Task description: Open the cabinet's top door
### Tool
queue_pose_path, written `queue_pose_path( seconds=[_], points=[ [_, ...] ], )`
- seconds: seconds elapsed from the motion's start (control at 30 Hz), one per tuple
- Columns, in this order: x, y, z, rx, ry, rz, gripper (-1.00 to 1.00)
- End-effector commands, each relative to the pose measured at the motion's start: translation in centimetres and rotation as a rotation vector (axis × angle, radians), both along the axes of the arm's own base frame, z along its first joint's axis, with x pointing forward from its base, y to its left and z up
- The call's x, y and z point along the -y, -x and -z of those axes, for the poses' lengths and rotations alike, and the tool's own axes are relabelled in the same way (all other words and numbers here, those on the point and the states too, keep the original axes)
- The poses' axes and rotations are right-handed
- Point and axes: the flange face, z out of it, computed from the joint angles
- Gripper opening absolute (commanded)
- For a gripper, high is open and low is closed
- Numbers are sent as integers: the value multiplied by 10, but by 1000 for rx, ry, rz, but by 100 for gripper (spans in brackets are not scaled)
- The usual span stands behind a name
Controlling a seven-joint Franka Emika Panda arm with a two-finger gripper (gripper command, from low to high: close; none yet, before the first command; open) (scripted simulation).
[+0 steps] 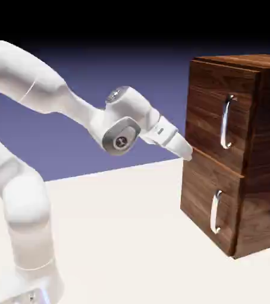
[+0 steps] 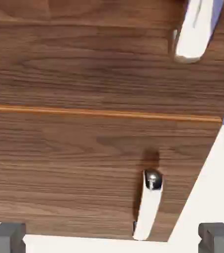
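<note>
The dark walnut cabinet (image 1: 269, 148) stands at the exterior view's right. Its top door (image 1: 210, 110) lies flush and shut, with a vertical curved silver handle (image 1: 225, 122). My gripper (image 1: 188, 153) is close to the front's left edge, at the height of the seam between the two panels and left of and below that handle. In the hand view the top door (image 2: 84, 64) fills the upper half, and its handle (image 2: 193, 34) shows at the top right. My gripper (image 2: 111, 239) is open, with grey fingertips (image 2: 5, 237) far apart and nothing between them.
The lower panel (image 1: 207, 199) with its shorter silver handle (image 1: 216, 212) sits under the top door; in the hand view that handle (image 2: 148, 207) is just above the fingertips. The pale table (image 1: 131, 237) runs under the arm and the cabinet.
</note>
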Motion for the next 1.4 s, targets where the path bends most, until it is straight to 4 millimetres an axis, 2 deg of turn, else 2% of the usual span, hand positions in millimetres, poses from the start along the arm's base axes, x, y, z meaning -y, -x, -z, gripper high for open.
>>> queue_pose_path(
  seconds=[0.0, 0.33, 0.7, 1.03, 1.37],
  points=[
    [-3, 1, -7, 13, 44, -49, 0],
    [-22, 21, -67, 151, 501, -476, 0],
    [-14, 44, -109, 298, 1033, -813, 0],
    [14, 50, -122, 385, 1527, -999, 0],
    [46, 32, -108, 394, 2012, -1093, 0]
  ],
)
